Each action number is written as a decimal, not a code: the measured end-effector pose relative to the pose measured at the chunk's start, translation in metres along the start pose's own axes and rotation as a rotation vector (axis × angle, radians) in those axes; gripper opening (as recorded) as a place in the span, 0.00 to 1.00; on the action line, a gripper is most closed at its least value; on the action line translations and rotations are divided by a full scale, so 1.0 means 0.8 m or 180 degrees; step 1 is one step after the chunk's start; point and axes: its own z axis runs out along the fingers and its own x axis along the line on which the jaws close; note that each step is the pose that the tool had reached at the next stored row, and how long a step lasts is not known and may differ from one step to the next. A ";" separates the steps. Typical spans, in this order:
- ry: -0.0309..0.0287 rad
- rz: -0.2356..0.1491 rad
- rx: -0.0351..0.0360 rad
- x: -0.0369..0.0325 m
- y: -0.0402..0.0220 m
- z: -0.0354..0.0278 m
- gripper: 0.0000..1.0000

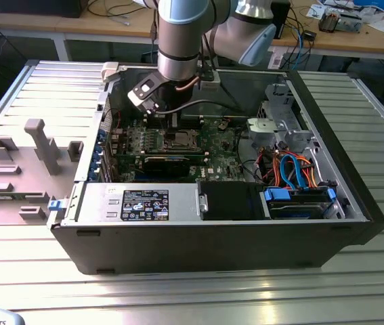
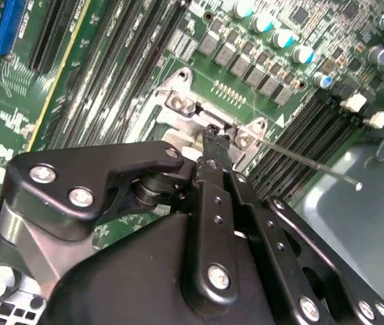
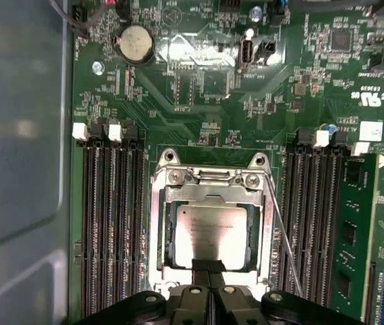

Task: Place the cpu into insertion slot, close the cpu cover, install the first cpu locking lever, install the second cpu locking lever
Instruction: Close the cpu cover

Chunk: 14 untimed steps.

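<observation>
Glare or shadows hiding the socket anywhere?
Exterior view: strong glare on the ribbed table, the insertion slot dim beneath the arm. First wrist view: the cpu evenly lit, slight sheen. Second wrist view: the dark gripper hides much of the slot, no glare.

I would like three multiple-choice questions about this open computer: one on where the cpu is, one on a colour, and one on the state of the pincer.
1. Where does the cpu lie?
A on a shelf; B in the insertion slot; C in a person's hand.
2. What colour is the circuit board?
A green; B red; C white.
3. How do the fingers of the pincer stand?
A spread wide; B gripping a cable; C shut together.

Answers:
B: the cpu sits flat inside the slot's silvery rim.
A: the board is green all around the slot.
C: in the first wrist view the two fingers meet with no gap.
</observation>
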 end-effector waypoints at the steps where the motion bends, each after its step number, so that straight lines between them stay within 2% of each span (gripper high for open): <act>1: 0.0005 -0.0001 0.0024 -0.0005 0.0090 -0.0011 0.11; 4: 0.0007 0.0000 0.0035 -0.0007 0.0142 -0.0034 0.11; 9: 0.0007 0.0000 0.0035 -0.0005 0.0143 -0.0172 0.11; 11: 0.0007 0.0000 0.0035 -0.0004 0.0141 -0.0208 0.11; 14: 0.0008 0.0000 0.0035 -0.0003 0.0141 -0.0218 0.11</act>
